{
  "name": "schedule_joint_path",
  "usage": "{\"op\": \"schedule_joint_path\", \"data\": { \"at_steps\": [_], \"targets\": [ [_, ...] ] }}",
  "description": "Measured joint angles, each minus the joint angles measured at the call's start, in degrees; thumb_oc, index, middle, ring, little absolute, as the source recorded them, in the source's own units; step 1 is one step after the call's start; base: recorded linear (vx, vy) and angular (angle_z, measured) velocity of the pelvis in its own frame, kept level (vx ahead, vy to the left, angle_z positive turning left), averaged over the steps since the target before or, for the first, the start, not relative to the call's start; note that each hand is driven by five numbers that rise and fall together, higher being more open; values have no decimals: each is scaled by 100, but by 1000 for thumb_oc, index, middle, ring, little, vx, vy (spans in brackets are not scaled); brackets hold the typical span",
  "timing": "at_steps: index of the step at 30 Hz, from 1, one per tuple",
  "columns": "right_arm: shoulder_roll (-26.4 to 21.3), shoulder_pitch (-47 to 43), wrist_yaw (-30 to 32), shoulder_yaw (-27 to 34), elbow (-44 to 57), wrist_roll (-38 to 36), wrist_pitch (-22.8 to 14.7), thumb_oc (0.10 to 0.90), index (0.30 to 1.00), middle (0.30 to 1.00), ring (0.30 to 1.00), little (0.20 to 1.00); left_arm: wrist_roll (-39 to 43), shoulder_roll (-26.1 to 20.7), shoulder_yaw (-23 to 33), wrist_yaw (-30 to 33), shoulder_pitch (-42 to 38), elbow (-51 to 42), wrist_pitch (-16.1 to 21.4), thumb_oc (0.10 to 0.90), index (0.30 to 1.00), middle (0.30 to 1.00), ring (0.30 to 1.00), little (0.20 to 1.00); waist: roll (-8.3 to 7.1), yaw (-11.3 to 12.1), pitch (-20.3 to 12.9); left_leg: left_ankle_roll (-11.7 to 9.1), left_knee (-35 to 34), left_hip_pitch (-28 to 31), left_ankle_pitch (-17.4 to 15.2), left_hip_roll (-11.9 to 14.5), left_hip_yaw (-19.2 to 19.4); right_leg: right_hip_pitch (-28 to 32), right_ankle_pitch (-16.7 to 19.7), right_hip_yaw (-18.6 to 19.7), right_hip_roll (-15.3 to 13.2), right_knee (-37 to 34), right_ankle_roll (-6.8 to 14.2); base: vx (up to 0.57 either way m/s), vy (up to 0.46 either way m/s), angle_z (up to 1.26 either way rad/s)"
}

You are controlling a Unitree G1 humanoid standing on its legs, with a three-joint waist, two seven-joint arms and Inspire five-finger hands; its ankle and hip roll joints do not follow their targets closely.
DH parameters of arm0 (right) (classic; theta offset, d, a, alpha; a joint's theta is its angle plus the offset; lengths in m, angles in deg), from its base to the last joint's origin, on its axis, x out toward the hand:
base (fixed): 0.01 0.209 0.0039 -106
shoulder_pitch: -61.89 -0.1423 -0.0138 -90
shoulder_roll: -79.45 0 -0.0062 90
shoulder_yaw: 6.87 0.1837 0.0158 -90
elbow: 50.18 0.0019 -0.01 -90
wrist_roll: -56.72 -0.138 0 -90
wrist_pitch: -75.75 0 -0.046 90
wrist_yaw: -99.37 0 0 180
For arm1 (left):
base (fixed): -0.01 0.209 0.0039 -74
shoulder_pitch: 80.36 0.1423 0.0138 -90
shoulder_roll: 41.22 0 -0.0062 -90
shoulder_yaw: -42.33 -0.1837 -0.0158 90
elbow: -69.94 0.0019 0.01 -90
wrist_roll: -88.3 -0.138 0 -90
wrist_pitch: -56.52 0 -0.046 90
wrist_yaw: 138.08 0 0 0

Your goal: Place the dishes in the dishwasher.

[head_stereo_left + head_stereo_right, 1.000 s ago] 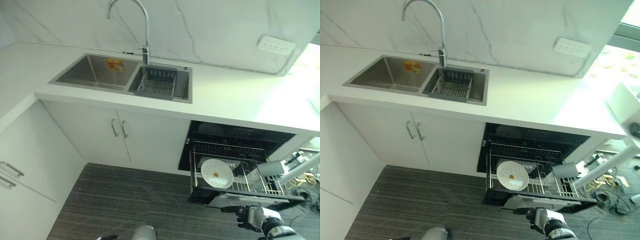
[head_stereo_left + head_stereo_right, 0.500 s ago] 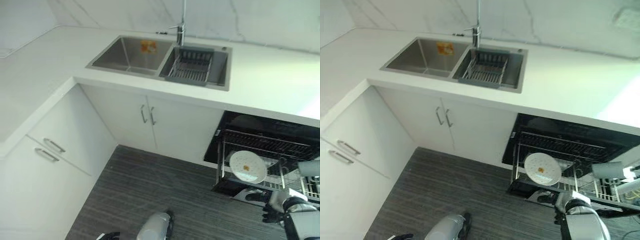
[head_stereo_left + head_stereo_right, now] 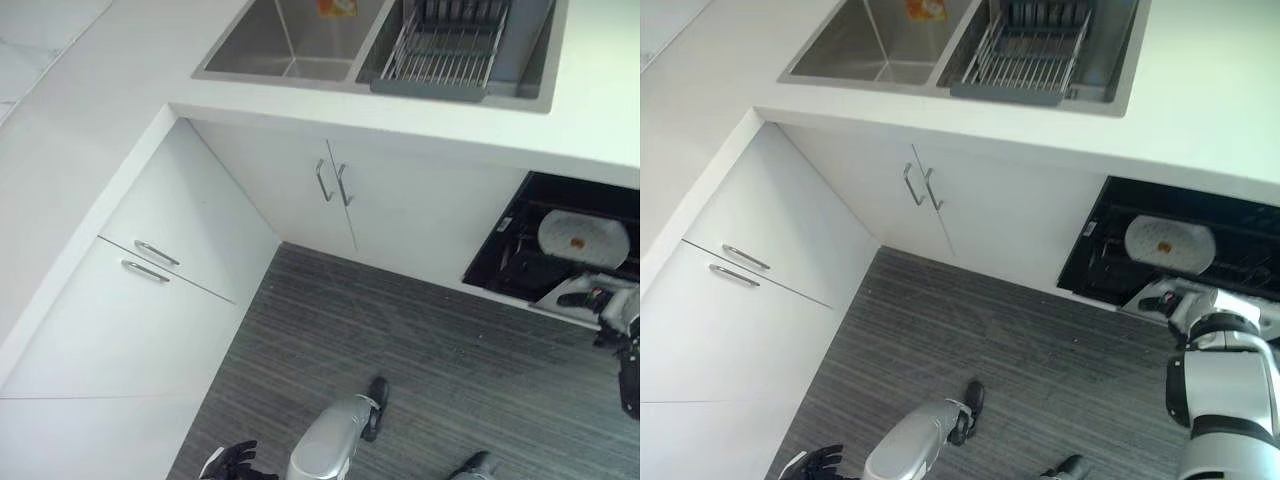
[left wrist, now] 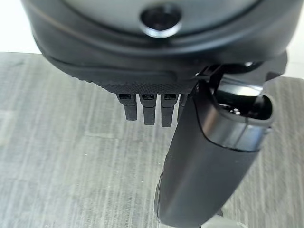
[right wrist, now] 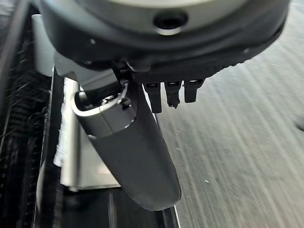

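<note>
Down under the white counter (image 3: pixel 1200 110), the dishwasher (image 3: pixel 1110 250) stands open, and a white plate (image 3: pixel 1169 243) with a small orange spot leans upright in its rack. The right hand (image 3: pixel 1175 300) sits at the front edge of that dishwasher, just below the plate, its fingers (image 5: pixel 170 92) straight and loose, clasping nothing. The left hand (image 3: pixel 228 461) hangs low over the striped grey floor (image 3: pixel 440 370), well away from the dishwasher, fingers (image 4: pixel 148 108) relaxed and empty. Above the dishwasher and off to one side, a wire drainer basket (image 3: pixel 440 50) rests in the steel sink (image 3: pixel 290 40).

Brushed stainless-steel double sink (image 3: pixel 290 45) set in a smooth white countertop (image 3: pixel 80 130); glossy white cabinet doors (image 3: pixel 270 200) with metal bar handles (image 3: pixel 333 183); matt grey streaked floor (image 3: pixel 400 360).
</note>
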Motion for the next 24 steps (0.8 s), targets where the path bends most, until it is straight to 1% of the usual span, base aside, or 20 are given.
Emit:
{"op": "schedule_joint_path", "data": {
  "at_steps": [1, 6, 9, 10, 11, 12, 13, 15, 16, 17, 18, 20, 22, 23, 24],
  "targets": [
    [-44, -55, 0, -35, 0, 147, -407, 800, 900, 900, 900, 900, 63, 53, 10, -39, 36, 9, 32, 800, 900, 900, 900, 900, 93, 12, 49, 21, -47, -2, 13, -40, 9, -8, 10, 1, -35, -31, 4, 59, 113, 3],
    [-44, -199, -52, -94, 2, 632, -1446, 800, 900, 900, 900, 900, 197, 54, 101, -240, 112, 10, 242, 800, 900, 900, 900, 900, 136, 17, 44, 60, -155, -83, 59, -79, 60, -138, 76, 38, -44, -91, 81, 36, 77, -2],
    [-30, -239, 8, -95, -10, 716, -1531, 800, 900, 900, 900, 900, 205, 81, 212, -386, 137, -57, 343, 800, 900, 900, 900, 900, 140, -15, 43, 61, -180, -83, 60, -79, 93, -154, 114, 86, -30, -166, 86, 26, 49, -9],
    [-34, -230, -43, -84, -10, 867, -1859, 800, 900, 900, 900, 900, 210, 86, 265, -483, 154, -170, 413, 800, 900, 900, 900, 900, 164, -41, 42, 58, -182, -83, 65, -74, 113, -154, 165, 116, -8, -227, 85, 38, 49, -13],
    [-82, -257, -55, -76, 37, 1053, -2353, 800, 900, 900, 900, 900, 218, 97, 264, -500, 158, -233, 480, 800, 900, 900, 900, 900, 192, -45, 40, 52, -183, -82, 78, -75, 127, -154, 182, 138, -10, -250, 65, 13, 30, -8],
    [-93, -226, -116, -6, 28, 1038, -2381, 800, 900, 900, 900, 900, 283, 96, 286, -522, 168, -362, 504, 800, 900, 900, 900, 900, 209, -43, 44, 42, -189, -82, 95, -75, 129, -153, 193, 140, -10, -267, 53, -2, 36, -1],
    [-108, -190, -168, 147, 29, 1039, -2536, 800, 900, 900, 900, 900, 433, 93, 288, -625, 233, -607, 507, 800, 900, 900, 900, 900, 238, -43, 41, 19, -252, -81, 132, -81, 131, -175, 218, 141, -14, -277, 36, 0, 0, 0],
    [-115, -178, -271, 177, 29, 1039, -2650, 800, 900, 900, 900, 900, 659, 94, 290, -824, 224, -720, 618, 800, 900, 900, 900, 900, 254, -48, 39, 40, -310, -81, 203, -75, 131, -220, 239, 164, -4, -276, 42, -48, 44, -2],
    [-115, -85, -312, 191, 62, 1031, -2712, 800, 900, 900, 900, 900, 720, 106, 298, -884, 193, -706, 604, 800, 900, 900, 900, 900, 202, -101, 75, 43, -323, -84, 218, -65, 146, -234, 273, 167, 17, -278, 60, -68, 53, 8],
    [-73, 747, -582, 477, 528, 1059, -3171, 800, 900, 900, 900, 900, 927, 134, 385, -1026, 53, -533, 586, 800, 900, 900, 900, 900, 124, -127, 100, 48, -271, -83, 221, -33, 114, -173, 277, 177, 62, -273, 64, -47, 28, 10],
    [136, 1319, -963, 573, 947, 1156, -3411, 800, 900, 900, 900, 900, 1118, 140, 522, -1133, -14, -476, 588, 800, 900, 900, 900, 900, -36, -184, 111, 46, -259, -81, 219, 11, 88, -170, 271, 197, 117, -273, 72, -18, 32, 4],
    [399, 1824, -1330, 574, 1501, 1150, -3494, 800, 900, 900, 900, 900, 1318, 115, 587, -1264, -115, -597, 563, 800, 900, 900, 900, 900, -269, -249, 80, -19, -164, -56, 174, 112, 103, -154, 265, 258, 197, -242, 59, 12, 44, -17],
    [860, 2395, -1669, 805, 2111, 1127, -3581, 800, 900, 900, 900, 900, 1348, 50, 699, -1368, -125, -773, 480, 800, 900, 900, 900, 900, -660, -318, 20, -140, -72, 22, 33, 209, 157, -116, 240, 353, 259, -220, 16, 28, 86, -25],
    [1134, 2825, -1795, 873, 2433, 1079, -3619, 800, 900, 900, 900, 900, 1366, -8, 701, -1410, -171, -778, 385, 800, 900, 900, 900, 900, -884, -351, -96, -138, 16, 36, -54, 256, 182, -96, 221, 355, 266, -228, -22, 33, 128, -38],
    [1656, 3394, -2042, 1001, 2743, 1012, -3623, 800, 900, 900, 900, 900, 1530, -147, 816, -1443, -195, -652, 276, 800, 900, 900, 900, 900, -1226, -357, -296, -68, 128, 173, -246, 330, 304, 5, 202, 474, 290, -190, -81, 27, 99, -34]
  ]
}}
